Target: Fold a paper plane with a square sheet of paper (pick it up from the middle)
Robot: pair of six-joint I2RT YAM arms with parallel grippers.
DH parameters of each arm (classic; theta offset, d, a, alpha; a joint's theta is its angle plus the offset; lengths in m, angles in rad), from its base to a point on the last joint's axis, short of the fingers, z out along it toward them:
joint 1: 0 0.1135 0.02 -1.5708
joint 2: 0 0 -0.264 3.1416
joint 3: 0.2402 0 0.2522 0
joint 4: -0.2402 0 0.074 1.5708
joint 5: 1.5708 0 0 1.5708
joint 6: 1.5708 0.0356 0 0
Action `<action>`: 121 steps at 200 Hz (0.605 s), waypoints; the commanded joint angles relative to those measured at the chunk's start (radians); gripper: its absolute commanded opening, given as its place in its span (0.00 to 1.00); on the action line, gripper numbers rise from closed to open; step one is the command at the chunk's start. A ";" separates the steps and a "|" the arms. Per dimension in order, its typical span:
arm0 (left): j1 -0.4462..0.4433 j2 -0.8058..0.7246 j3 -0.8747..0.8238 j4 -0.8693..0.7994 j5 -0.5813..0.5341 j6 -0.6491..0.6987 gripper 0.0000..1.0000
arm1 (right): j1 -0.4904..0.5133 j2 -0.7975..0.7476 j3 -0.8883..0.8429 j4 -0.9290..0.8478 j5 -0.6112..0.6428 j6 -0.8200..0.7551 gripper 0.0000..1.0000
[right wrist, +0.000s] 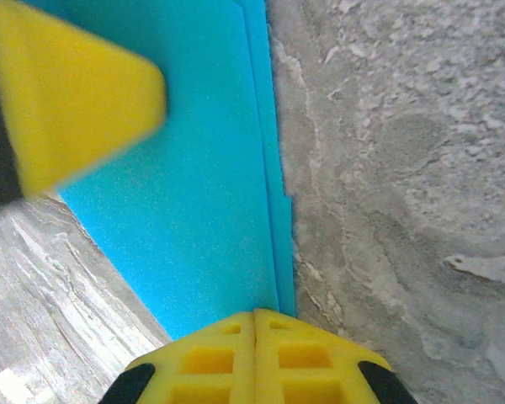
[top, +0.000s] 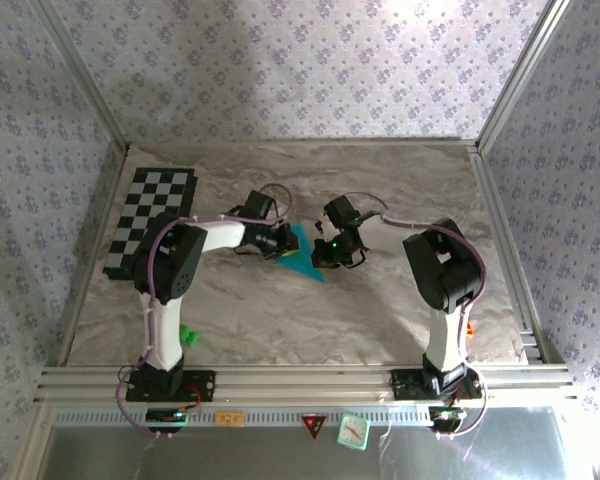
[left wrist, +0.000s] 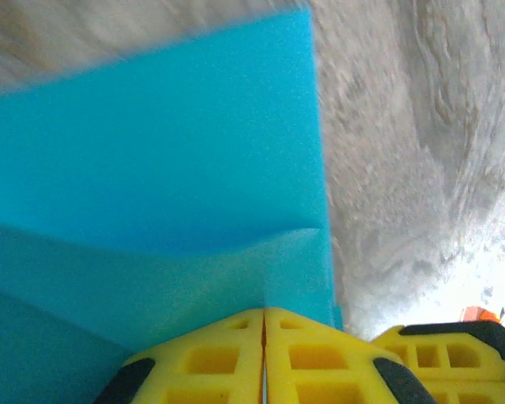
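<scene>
Only the right gripper (right wrist: 254, 315) was closed on the part-folded cyan-blue square sheet of paper (left wrist: 151, 151), central on the marbled table (top: 380, 310); creasing was judged underway, edge alignment required next.

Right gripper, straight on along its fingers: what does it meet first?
The square sheet of paper: the right gripper has its shut tips at the sheet's folded edge, probably touching it. Depth is unclear.

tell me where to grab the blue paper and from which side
Probably the long folded edge of the blue paper, where layers stack, coming from the table side: it lies nearly flat, so only an edge lets the jaws pinch.
</scene>
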 commanded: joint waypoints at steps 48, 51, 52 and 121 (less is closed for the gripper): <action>0.202 0.086 0.051 -0.041 -0.049 0.095 0.10 | -0.037 0.101 -0.097 -0.156 0.250 -0.023 0.05; 0.209 0.090 0.052 -0.043 -0.049 0.095 0.10 | -0.037 0.101 -0.098 -0.155 0.249 -0.023 0.05; 0.211 0.091 0.053 -0.043 -0.049 0.095 0.10 | -0.038 0.101 -0.098 -0.155 0.249 -0.023 0.05; 0.272 0.055 0.142 -0.123 -0.029 0.143 0.11 | -0.041 0.075 -0.063 -0.099 0.164 -0.001 0.06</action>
